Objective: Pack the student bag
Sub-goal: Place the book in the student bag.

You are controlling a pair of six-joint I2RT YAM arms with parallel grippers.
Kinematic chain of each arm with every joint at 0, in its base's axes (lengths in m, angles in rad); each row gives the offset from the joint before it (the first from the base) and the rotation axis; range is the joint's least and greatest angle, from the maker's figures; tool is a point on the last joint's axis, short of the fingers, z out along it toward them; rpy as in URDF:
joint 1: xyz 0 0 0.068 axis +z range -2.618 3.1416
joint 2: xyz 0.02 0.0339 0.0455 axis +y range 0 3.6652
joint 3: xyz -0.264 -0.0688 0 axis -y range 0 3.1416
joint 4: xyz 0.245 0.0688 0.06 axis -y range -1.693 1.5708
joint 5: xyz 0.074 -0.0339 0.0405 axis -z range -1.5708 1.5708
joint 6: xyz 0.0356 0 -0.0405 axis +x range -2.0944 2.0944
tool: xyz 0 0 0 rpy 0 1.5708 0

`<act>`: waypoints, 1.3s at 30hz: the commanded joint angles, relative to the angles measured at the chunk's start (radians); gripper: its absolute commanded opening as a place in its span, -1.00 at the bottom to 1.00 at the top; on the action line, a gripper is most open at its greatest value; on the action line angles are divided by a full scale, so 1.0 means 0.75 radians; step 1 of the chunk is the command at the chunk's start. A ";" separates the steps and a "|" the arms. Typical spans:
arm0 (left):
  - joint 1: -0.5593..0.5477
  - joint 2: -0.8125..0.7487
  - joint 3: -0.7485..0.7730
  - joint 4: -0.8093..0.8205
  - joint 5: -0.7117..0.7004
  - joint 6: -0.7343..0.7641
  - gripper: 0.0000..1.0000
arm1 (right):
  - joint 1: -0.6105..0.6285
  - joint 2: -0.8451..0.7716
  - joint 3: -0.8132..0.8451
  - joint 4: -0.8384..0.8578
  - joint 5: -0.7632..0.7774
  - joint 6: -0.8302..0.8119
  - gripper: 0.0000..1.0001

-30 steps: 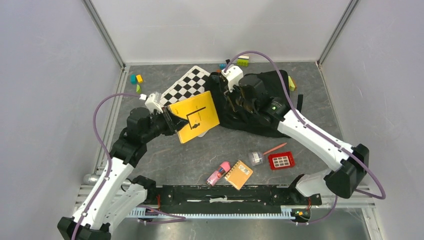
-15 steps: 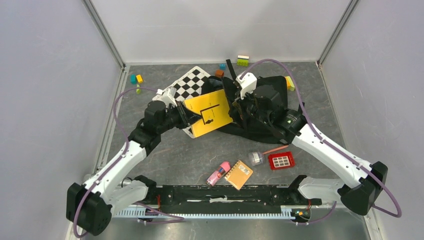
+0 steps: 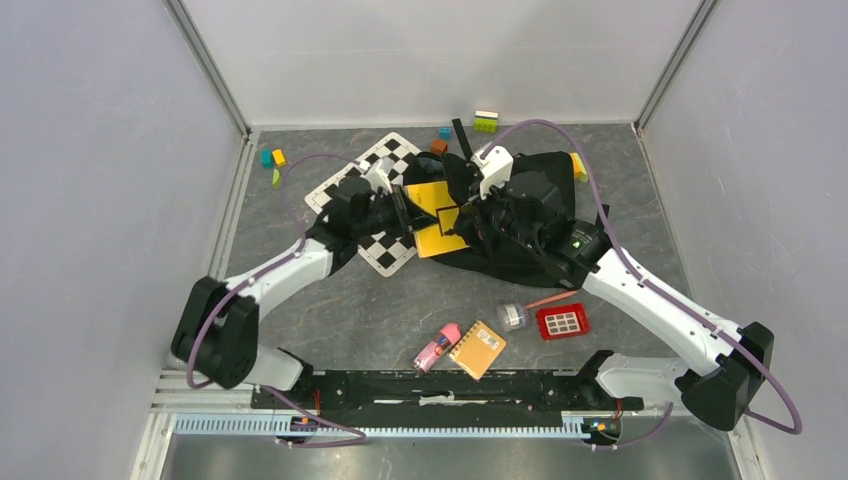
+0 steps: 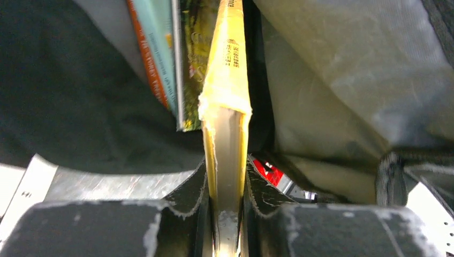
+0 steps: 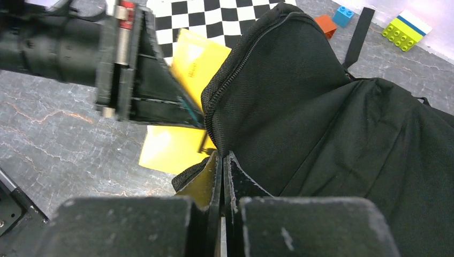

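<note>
Yellow book (image 3: 438,206) moved partway into student bag (image 3: 556,170), black fabric mouth lifted, left claw (image 4: 225,176) gripping book, right claw (image 5: 222,160) pinching zip edge.

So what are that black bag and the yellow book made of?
The student bag looks like matte black woven fabric, probably nylon or polyester: a coarse weave and a zip along its edge show. Its lining seems smoother grey cloth with a slight sheen. The yellow book looks like a paperback: card cover, frayed whitish at the corner.
</note>
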 commanded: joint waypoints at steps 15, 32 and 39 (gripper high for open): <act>-0.247 0.762 0.529 0.364 -0.127 0.069 -0.34 | 0.023 -0.016 -0.094 0.306 -0.066 0.127 -1.00; -0.246 0.560 0.418 -0.061 -0.928 0.426 0.99 | 0.023 -0.096 -0.227 0.321 0.197 0.052 -1.00; -0.241 0.706 0.661 -0.362 -1.144 0.413 0.99 | 0.024 -0.106 -0.257 0.327 0.199 0.051 -1.00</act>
